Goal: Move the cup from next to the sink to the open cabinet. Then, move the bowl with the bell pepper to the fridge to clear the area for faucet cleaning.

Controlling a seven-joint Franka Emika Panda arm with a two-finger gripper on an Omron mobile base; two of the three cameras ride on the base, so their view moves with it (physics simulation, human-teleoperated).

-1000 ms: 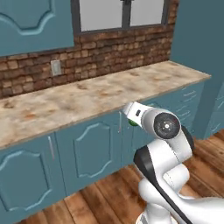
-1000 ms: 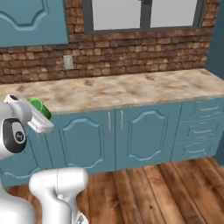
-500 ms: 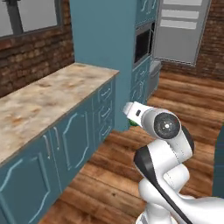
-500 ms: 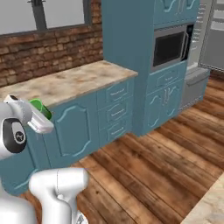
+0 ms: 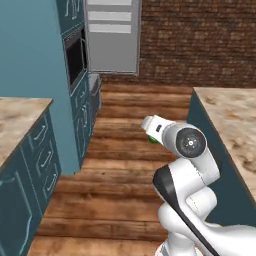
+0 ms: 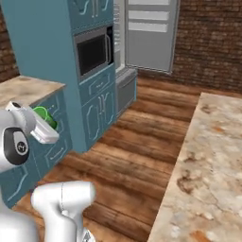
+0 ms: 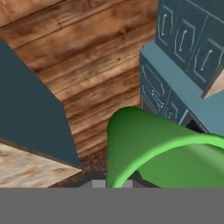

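In the middle of the kitchen floor, the claw (image 6: 47,125) is clenched on the cup (image 7: 153,151) while the base faces the fridge (image 5: 112,37) rather than any open cabinet.

The green cup sits gripped in the claw, held out ahead of the folded arm at about worktop (image 6: 208,175) height, over bare wooden floor (image 5: 125,175) and between two runs of teal base cabinets (image 5: 30,165). The main risk, as I judge it, is a slip: the tumbler is smooth and tapered, so a jolt or quick turn of the base could work it loose and drop it to the floor. A second risk is a knock, since the cup sticks out in front and could catch a cabinet corner or the dark oven (image 6: 94,52) front in this narrow aisle. The fridge ahead is the bowl's destination, so placing the cup there would be a mistake.
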